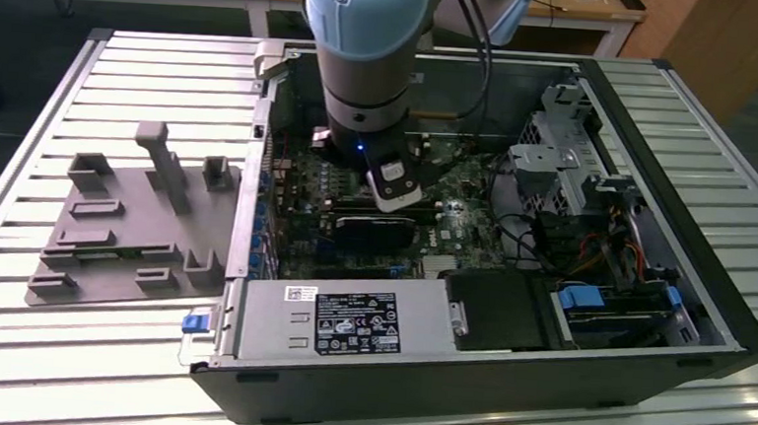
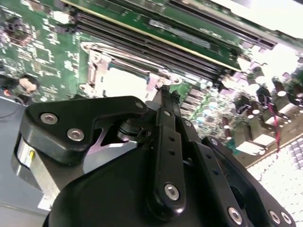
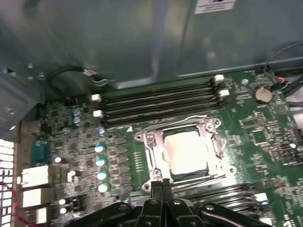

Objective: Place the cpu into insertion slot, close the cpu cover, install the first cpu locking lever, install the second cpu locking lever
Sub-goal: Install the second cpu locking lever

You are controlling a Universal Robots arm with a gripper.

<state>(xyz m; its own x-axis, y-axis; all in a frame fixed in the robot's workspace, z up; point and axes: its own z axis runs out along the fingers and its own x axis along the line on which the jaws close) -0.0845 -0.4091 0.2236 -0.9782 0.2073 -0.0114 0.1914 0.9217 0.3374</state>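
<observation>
Claw [image 3: 162, 182] clenched, empty, tips together just beside socket | cpu [image 3: 185, 150] seated in slot | cover [image 3: 182, 128] down, framing it

An open black computer case [image 1: 688, 320] lies on a slatted metal table [image 1: 27, 359]. A grey moulded fixture tray [image 1: 128, 227] rests on the table toward the exterior view's left edge, beside the case. A silver power supply [image 1: 340, 321] sits along the case's near wall. On the green motherboard [image 3: 246, 127], long black memory slots [image 3: 156, 101] run parallel; a coin cell battery [image 3: 262, 94] sits beyond their end.
</observation>
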